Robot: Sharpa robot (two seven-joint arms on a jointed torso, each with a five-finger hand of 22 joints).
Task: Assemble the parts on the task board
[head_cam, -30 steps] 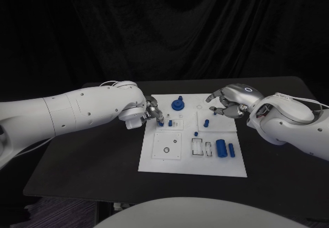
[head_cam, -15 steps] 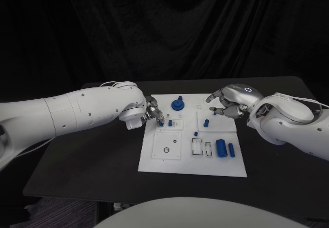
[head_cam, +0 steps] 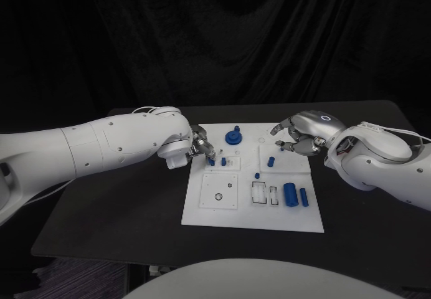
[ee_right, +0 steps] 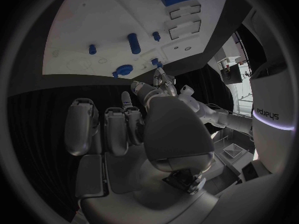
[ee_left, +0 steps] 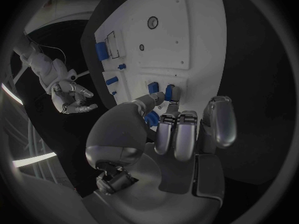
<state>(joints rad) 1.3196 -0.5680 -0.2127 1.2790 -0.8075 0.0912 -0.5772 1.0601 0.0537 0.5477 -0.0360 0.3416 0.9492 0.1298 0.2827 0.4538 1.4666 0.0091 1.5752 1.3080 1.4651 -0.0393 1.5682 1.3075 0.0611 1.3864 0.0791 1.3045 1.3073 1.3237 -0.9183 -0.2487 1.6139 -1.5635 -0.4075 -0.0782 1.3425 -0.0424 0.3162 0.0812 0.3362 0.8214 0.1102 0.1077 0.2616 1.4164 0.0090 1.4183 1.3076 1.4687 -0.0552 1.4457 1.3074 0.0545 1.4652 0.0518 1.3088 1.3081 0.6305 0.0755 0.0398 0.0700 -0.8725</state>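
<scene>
- Task board (head_cam: 227,212), a white plate, lies in the middle of the black surface (head_cam: 117,212), between the two white arms.
- Left hand (head_cam: 199,149) sits at the board's far left edge, its fingers curled down over a small blue peg (head_cam: 211,162) standing there; from the wrist view the fingertips (ee_left: 167,97) appear to close on that peg, so it looks to be gripping it, though the contact itself is hard to make out.
- Just right of that, a second small blue peg (head_cam: 223,161) stands upright in the same raised block.
- Blue knobbed piece (head_cam: 233,136) stands at the far edge of the board, beside the left hand.
- Right hand (head_cam: 296,136) hovers over the board's far right corner with its fingers curled in and nothing between them.
- Short blue pin (head_cam: 270,161) lies on the board near that hand but apart from it.
- Tiny blue stud (head_cam: 257,175) sits toward the board's centre.
- Large blue cylinder (head_cam: 289,194) lies on the right side of the board, with a slimmer blue bar (head_cam: 304,197) just beside it on the right.
</scene>
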